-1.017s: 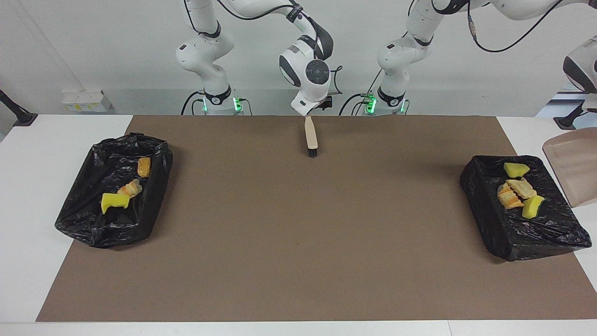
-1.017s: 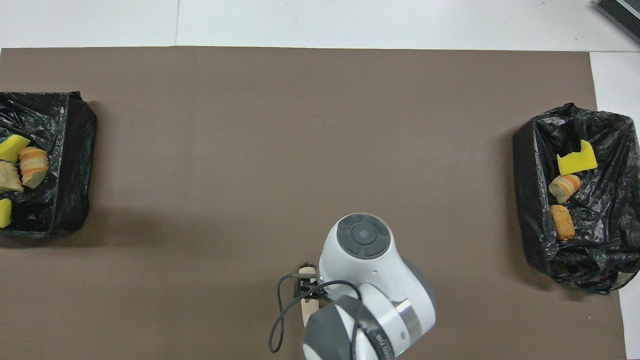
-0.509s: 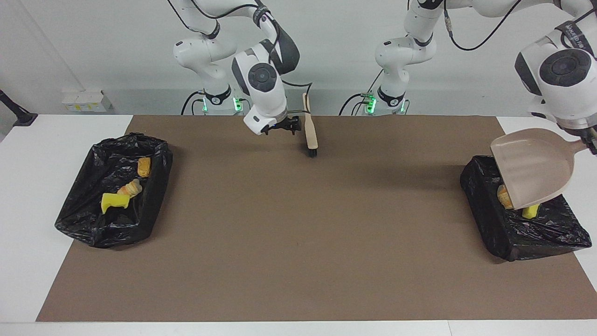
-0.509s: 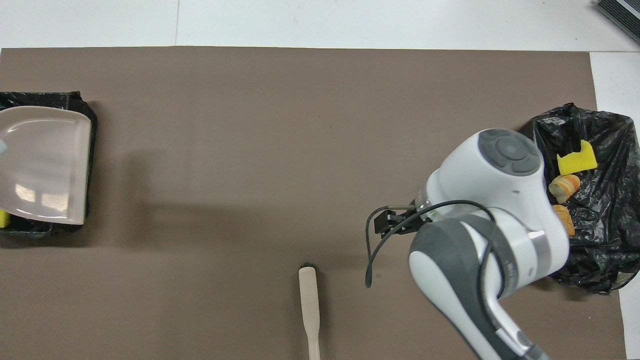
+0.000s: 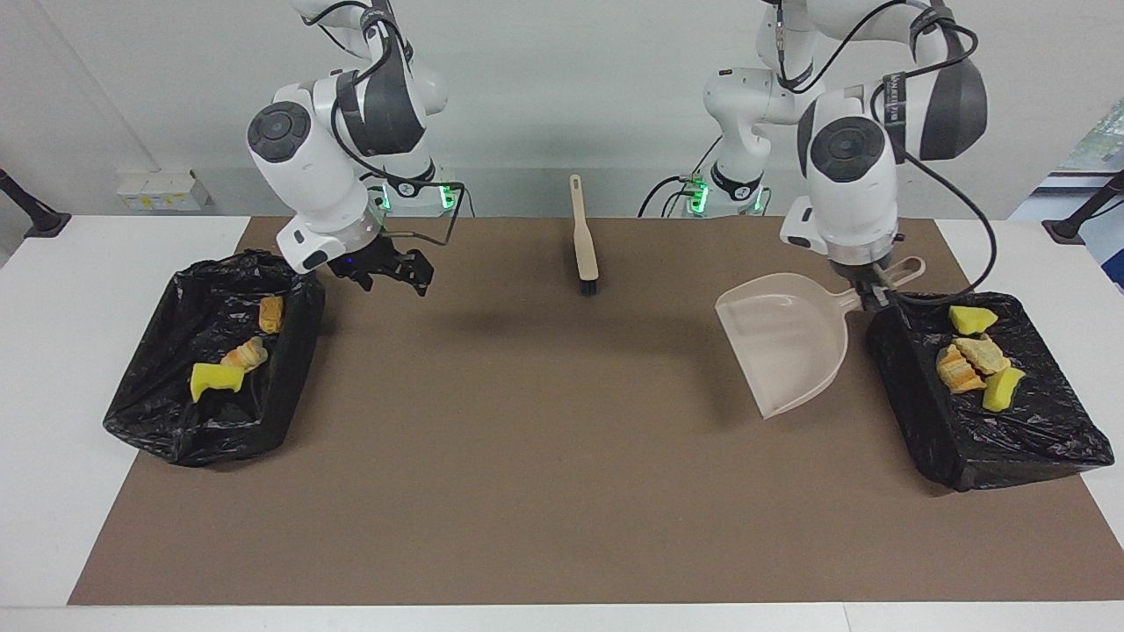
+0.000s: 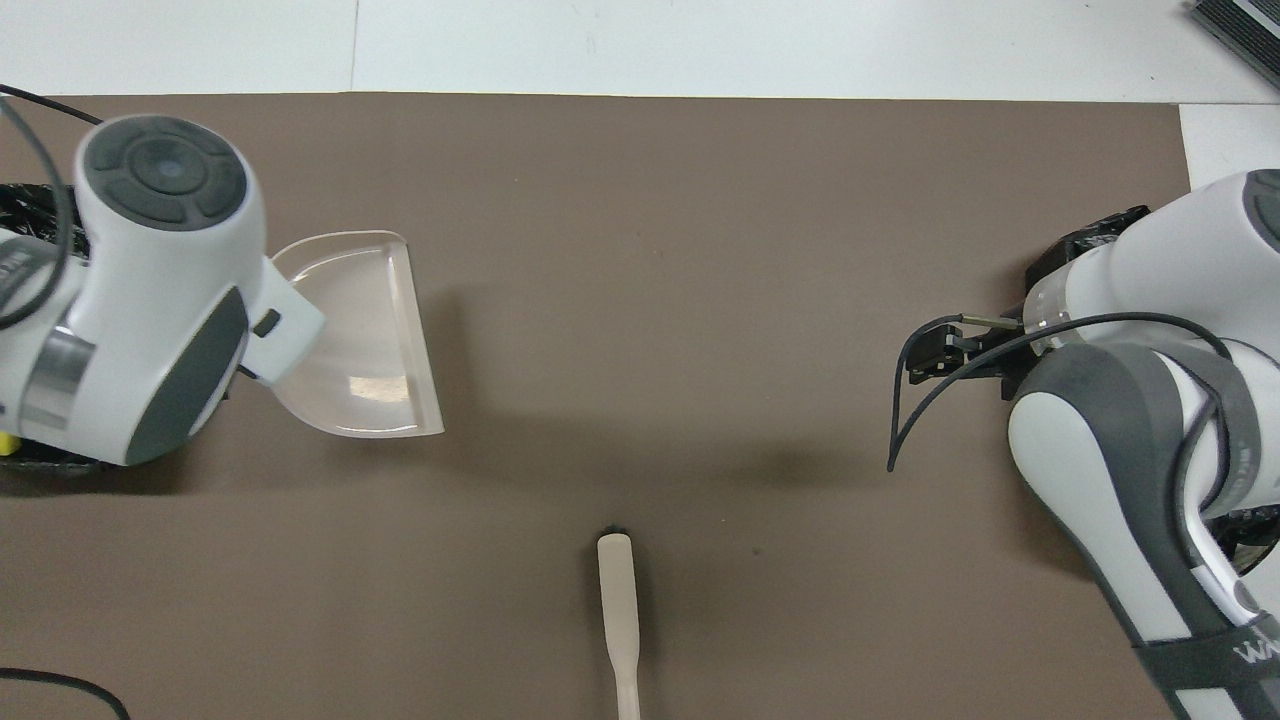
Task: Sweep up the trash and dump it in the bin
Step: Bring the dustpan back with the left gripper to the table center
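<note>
With all seven bits of trash already in the two black-lined bins, the job looks to be at its tidy-up stage. The left tool (image 5: 875,294), clamped on the handle of the beige dustpan (image 5: 784,351), holds the empty pan tilted over the brown mat, beside the bin (image 5: 1036,439) at the left arm's end of the counter (image 5: 88,263). Four pieces (image 5: 973,360) lie in that bin, just beside the left tool; three more (image 5: 235,355) lie in the other bin (image 5: 176,430), below and beside the right tool (image 5: 399,272), which hovers empty with its fingers apart. The brush (image 5: 583,241) lies flat on the mat between the two tools. Next, probably, the pan needs lowering flat and letting go. From overhead both arms cover most of the bins, hiding nearly all the trash there.
</note>
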Action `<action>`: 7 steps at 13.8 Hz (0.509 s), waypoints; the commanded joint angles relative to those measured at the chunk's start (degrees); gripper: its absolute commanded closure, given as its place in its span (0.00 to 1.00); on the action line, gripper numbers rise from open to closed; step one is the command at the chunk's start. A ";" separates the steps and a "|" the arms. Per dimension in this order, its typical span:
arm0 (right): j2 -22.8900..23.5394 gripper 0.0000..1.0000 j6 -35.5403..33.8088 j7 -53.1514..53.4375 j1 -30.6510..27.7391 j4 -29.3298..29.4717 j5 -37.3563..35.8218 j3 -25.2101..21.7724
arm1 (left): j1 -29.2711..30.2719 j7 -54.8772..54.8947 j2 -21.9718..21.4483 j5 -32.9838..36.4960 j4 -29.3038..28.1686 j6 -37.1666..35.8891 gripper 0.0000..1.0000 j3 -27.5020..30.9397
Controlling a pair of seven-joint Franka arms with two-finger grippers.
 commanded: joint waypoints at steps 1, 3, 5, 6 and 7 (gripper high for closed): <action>0.72 0.00 -0.32 -1.35 -2.64 3.88 -5.65 0.87 | -5.80 -13.64 1.64 -5.28 -1.22 1.46 1.00 1.07; 0.28 0.00 -2.85 -2.06 -4.05 6.07 -4.98 0.70 | -9.49 -24.53 3.66 -11.62 -1.31 3.23 1.00 1.07; 0.71 0.00 -7.07 -2.06 -5.89 10.20 -5.14 0.78 | -12.57 -36.05 5.16 -13.65 -1.39 6.38 1.00 1.07; 0.54 0.00 -8.74 -2.06 -5.99 11.00 -5.14 0.78 | -13.28 -41.50 5.34 -16.97 -1.57 7.00 1.00 1.07; 0.37 0.00 -10.41 -2.23 -5.99 11.88 -5.67 0.70 | -13.81 -45.99 5.34 -20.13 -1.57 8.58 1.00 1.07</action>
